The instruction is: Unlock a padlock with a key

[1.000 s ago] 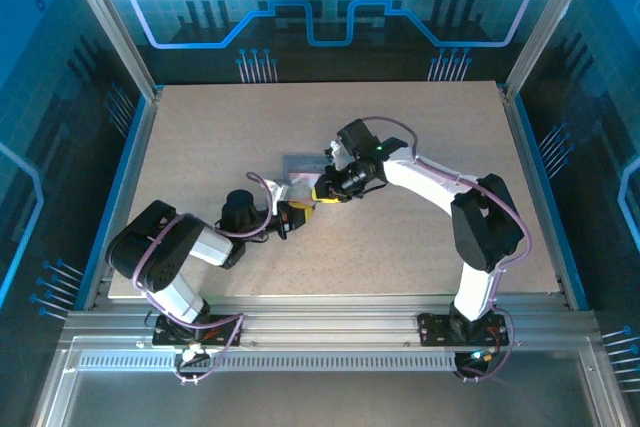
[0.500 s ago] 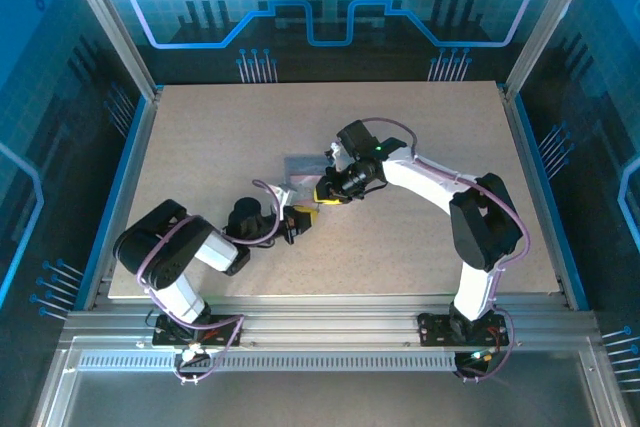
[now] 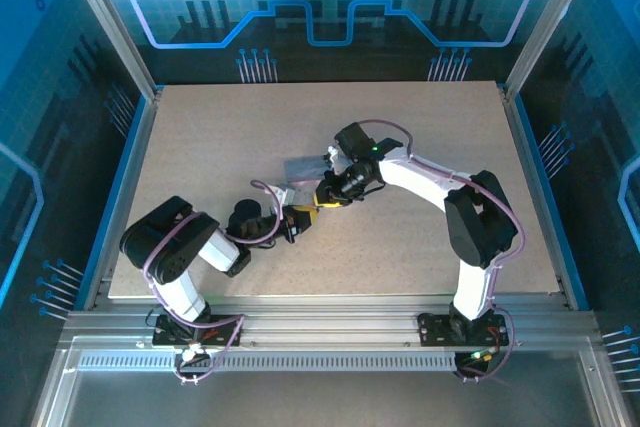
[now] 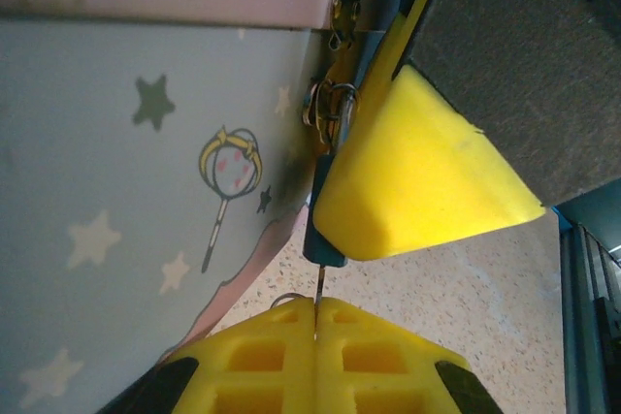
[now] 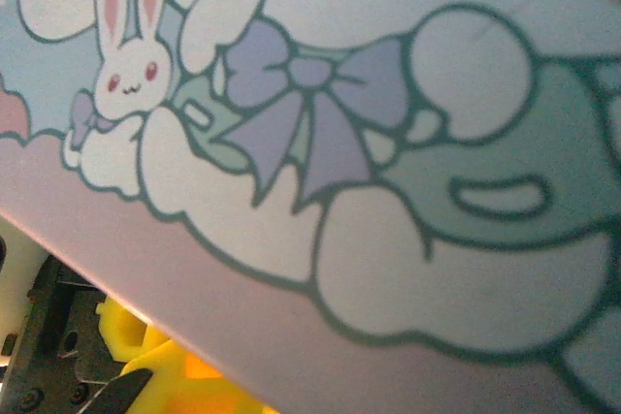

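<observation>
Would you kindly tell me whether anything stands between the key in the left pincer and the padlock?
Nothing visible does. In the left wrist view the key runs from the shut left pincer straight up to the lower edge of the padlock; a yellow finger of the right pincer covers its side, beside that path.

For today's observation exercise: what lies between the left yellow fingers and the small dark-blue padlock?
The thin dark metal key bridges that gap, in the left wrist view.

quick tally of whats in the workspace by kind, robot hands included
tin box: 1
padlock: 1
key: 1
hands: 2 (left hand, shut on the key; right hand, at the padlock)
total: 5
</observation>
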`<action>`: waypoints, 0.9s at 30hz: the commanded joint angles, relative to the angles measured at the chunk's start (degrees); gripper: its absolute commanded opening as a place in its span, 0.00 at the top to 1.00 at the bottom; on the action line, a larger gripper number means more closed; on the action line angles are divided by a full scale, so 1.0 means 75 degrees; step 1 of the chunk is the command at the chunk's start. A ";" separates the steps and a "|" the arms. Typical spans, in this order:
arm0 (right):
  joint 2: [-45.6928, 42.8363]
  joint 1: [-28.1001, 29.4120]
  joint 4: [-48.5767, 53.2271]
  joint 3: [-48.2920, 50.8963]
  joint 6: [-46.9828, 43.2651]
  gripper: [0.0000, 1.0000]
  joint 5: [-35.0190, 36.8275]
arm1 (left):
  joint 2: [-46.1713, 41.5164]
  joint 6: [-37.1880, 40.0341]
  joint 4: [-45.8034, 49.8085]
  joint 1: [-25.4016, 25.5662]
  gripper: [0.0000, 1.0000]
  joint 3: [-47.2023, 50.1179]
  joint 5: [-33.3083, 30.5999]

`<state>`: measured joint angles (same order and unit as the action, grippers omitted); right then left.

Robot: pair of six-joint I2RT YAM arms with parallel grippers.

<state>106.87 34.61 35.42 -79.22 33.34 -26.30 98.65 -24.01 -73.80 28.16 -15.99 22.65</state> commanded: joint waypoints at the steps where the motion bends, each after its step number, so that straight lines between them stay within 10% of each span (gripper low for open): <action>1: 0.0205 0.0085 0.0307 0.0002 -0.0194 0.97 -0.0045 | 0.0003 -0.0223 -0.0514 -0.0114 1.00 -0.0191 0.0162; 27: 0.0153 0.0295 -0.2490 0.1672 0.1737 0.57 0.0673 | 0.0973 -0.0772 -0.0332 0.0184 1.00 0.0095 -0.0634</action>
<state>109.01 36.21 17.82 -69.01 41.71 -22.72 105.36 -28.86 -74.67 29.04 -15.97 18.83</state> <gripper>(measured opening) 0.413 0.044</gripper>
